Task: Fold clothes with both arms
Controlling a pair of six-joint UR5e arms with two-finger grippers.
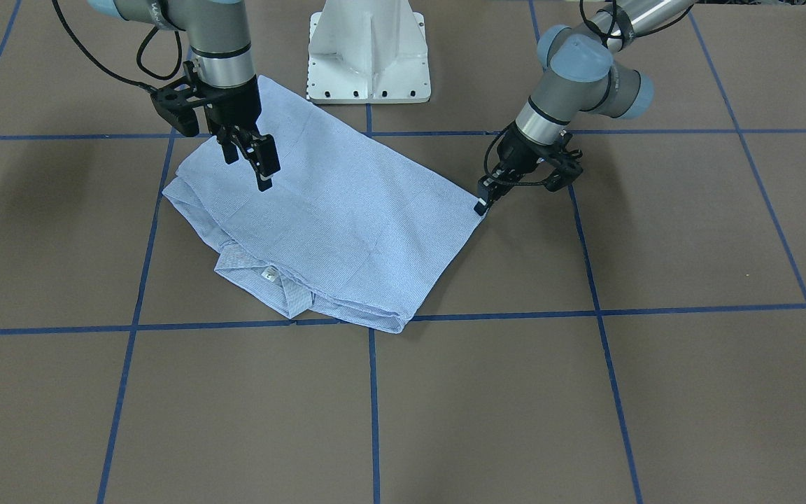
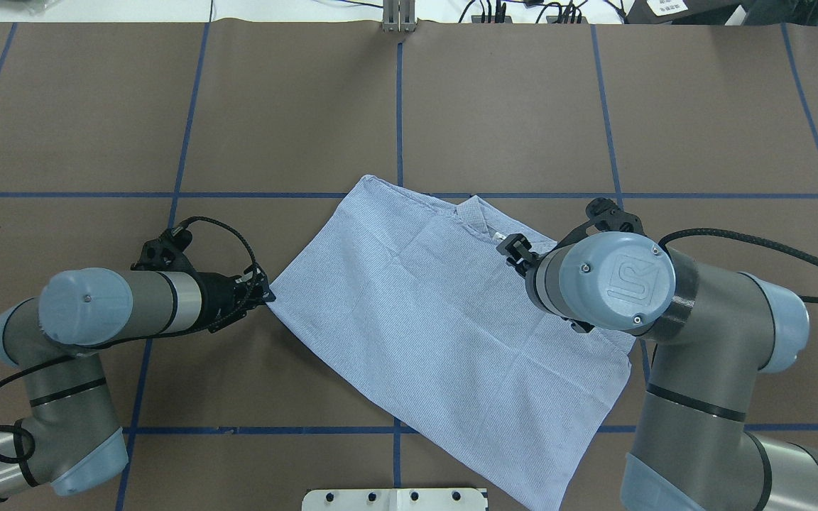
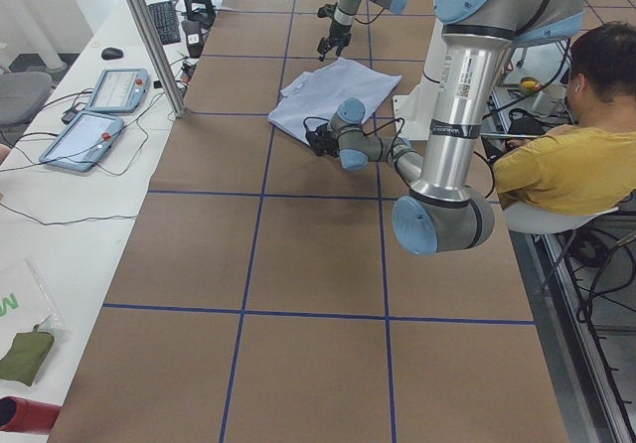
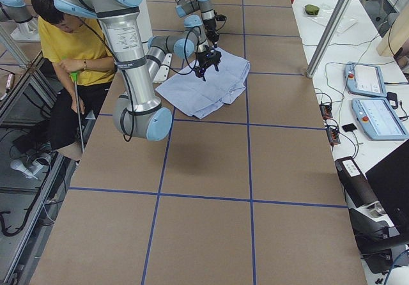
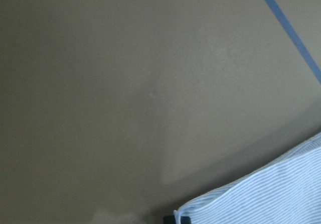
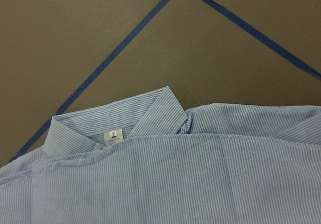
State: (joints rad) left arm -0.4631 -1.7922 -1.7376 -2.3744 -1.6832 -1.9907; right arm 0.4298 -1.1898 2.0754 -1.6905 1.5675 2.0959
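Observation:
The light blue striped shirt [image 1: 347,210] lies folded flat on the brown table, collar and white neck label [image 1: 269,274] toward the far side from the robot. It also shows in the overhead view [image 2: 437,319]. My left gripper [image 1: 481,205] is low at the shirt's side corner with its fingers together on the cloth edge; the left wrist view shows that corner [image 5: 271,199] between the fingertips [image 5: 176,219]. My right gripper [image 1: 249,164] hovers open and empty above the shirt near the collar end [image 2: 519,252]. The right wrist view looks down on the collar and label [image 6: 113,136].
The white pedestal base [image 1: 368,56] stands just behind the shirt on the robot's side. Blue tape lines [image 1: 372,406] grid the brown table. A seated person in yellow [image 3: 566,165] is beside the robot. Control tablets [image 3: 99,115] lie on a side table.

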